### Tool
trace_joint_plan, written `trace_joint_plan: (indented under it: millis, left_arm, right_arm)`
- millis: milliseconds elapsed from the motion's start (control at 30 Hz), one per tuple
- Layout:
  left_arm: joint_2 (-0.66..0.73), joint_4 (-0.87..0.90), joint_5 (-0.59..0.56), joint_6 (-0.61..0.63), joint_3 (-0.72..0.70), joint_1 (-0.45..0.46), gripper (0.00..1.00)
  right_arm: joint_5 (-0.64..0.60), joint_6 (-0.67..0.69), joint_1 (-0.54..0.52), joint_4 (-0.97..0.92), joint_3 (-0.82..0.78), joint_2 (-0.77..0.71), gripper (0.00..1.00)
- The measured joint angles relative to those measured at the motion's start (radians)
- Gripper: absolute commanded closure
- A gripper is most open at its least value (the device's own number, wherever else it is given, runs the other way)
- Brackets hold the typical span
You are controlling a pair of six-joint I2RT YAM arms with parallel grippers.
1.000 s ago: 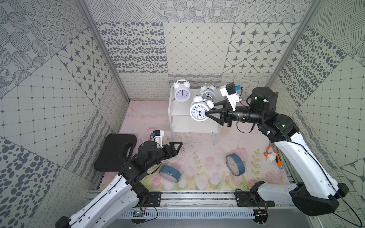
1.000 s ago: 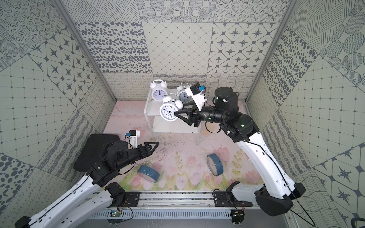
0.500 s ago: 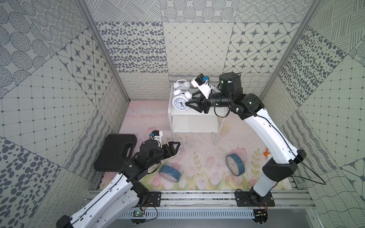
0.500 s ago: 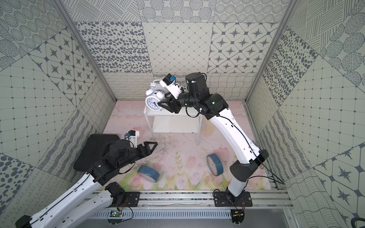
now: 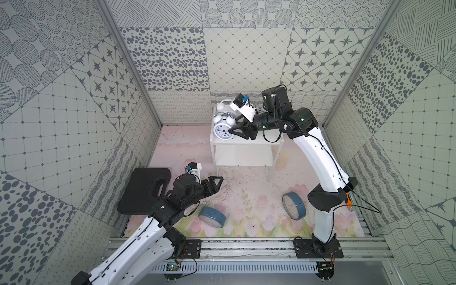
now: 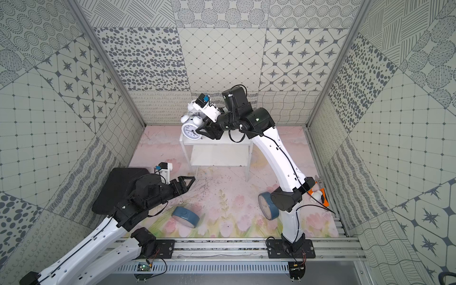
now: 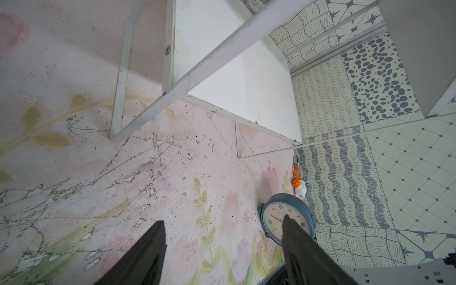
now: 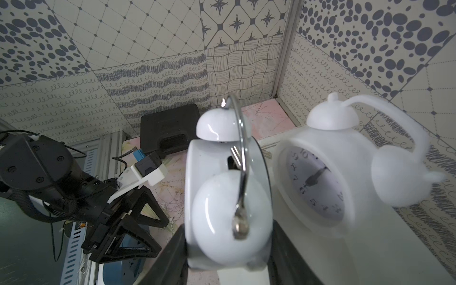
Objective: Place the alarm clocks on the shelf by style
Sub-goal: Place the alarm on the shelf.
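Right gripper [image 8: 228,259] clamped on the sides of a glossy white twin-bell alarm clock [image 5: 222,130] with a chrome handle, at the top board of the small white two-tier shelf [image 5: 246,155]. A matt white twin-bell clock [image 8: 318,182] stands just beside the held one. Left gripper [image 7: 222,224], jaws apart and empty, hovers over the floral mat [image 5: 246,197]. One round blue-cased clock [image 5: 212,216] lies near it, and a second blue-cased clock [image 7: 274,217] stands ahead of its fingertips.
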State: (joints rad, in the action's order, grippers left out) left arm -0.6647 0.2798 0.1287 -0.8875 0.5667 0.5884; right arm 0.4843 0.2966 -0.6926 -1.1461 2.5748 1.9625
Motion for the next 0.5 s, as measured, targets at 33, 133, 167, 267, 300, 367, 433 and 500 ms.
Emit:
trace_joint_plan:
  millis: [33, 133, 167, 267, 300, 367, 433, 500]
  left_arm:
    - [0.001, 0.0, 0.002, 0.0, -0.004, -0.001, 0.23]
    - [0.005, 0.0, 0.008, 0.0, -0.014, -0.005, 0.24]
    - [0.006, 0.0, 0.011, 0.0, -0.015, -0.006, 0.24]
    - [0.008, 0.0, 0.018, 0.0, -0.017, -0.012, 0.24]
    - [0.009, 0.0, 0.019, 0.0, -0.017, -0.014, 0.24]
    - [0.011, 0.0, 0.021, 0.0, -0.017, -0.019, 0.24]
    - [0.013, 0.0, 0.022, 0.0, -0.017, -0.023, 0.24]
    - [0.014, 0.0, 0.023, 0.001, -0.017, -0.026, 0.25]
  right_arm:
    - [0.0, 0.003, 0.0, -0.008, 0.0, 0.0, 0.68]
    - [-0.001, 0.005, 0.0, -0.016, -0.005, 0.0, 0.68]
    - [-0.002, 0.006, 0.0, -0.016, -0.008, 0.0, 0.68]
    - [-0.011, 0.006, 0.0, -0.016, -0.016, 0.0, 0.67]
    - [-0.016, 0.006, 0.0, -0.015, -0.018, 0.0, 0.67]
    - [-0.024, 0.007, 0.0, -0.014, -0.019, 0.001, 0.67]
    - [-0.029, 0.007, 0.0, -0.01, -0.019, 0.003, 0.67]
    - [-0.031, 0.007, 0.0, -0.009, -0.019, 0.006, 0.66]
